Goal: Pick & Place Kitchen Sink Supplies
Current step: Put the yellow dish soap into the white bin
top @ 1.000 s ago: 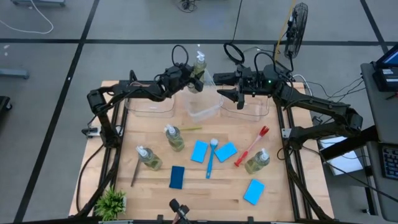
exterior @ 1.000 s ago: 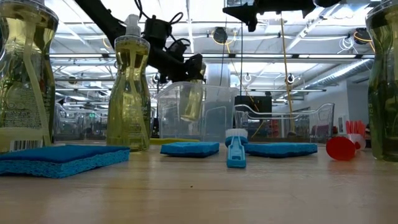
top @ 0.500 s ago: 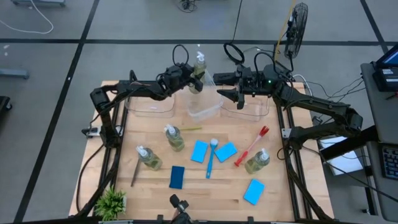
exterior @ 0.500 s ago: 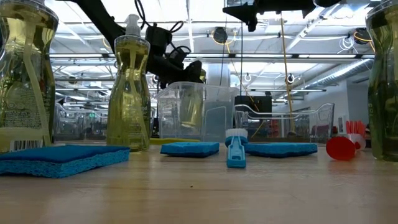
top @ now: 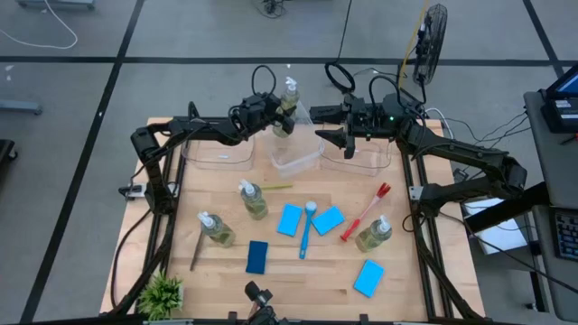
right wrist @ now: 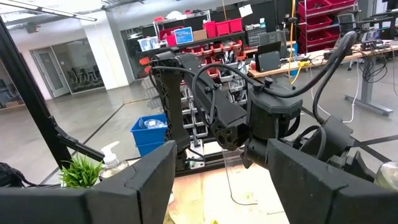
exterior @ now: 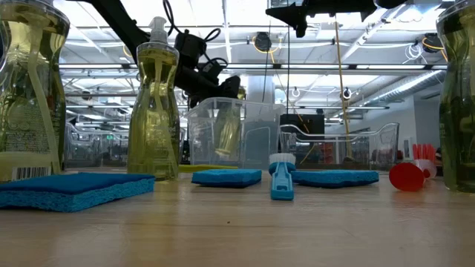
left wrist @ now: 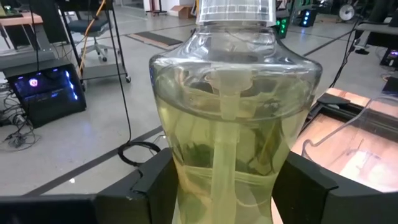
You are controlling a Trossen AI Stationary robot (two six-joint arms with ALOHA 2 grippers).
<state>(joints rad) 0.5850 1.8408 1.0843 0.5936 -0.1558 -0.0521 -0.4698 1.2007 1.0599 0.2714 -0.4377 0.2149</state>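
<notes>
Held bottle (top: 287, 110) of yellow-green soap, pinched at its narrow waist by the left pincer (left wrist: 217, 186), hung at the far middle of the table (top: 226, 280), over the middle clear bin (top: 296, 155). Looked mostly full, so probably heavy for its size, with smooth, likely slippery plastic; waist judged the surest hold, pump top the weakest. Seen partly inside the bin in the low view. Right pincer (top: 327, 138) hovered spread and empty just right of that bin. Left on the table: three more bottles (top: 252, 199), blue sponges (top: 289, 219), brushes (top: 307, 229). Potted plant (top: 162, 293) sat at the near left corner.
</notes>
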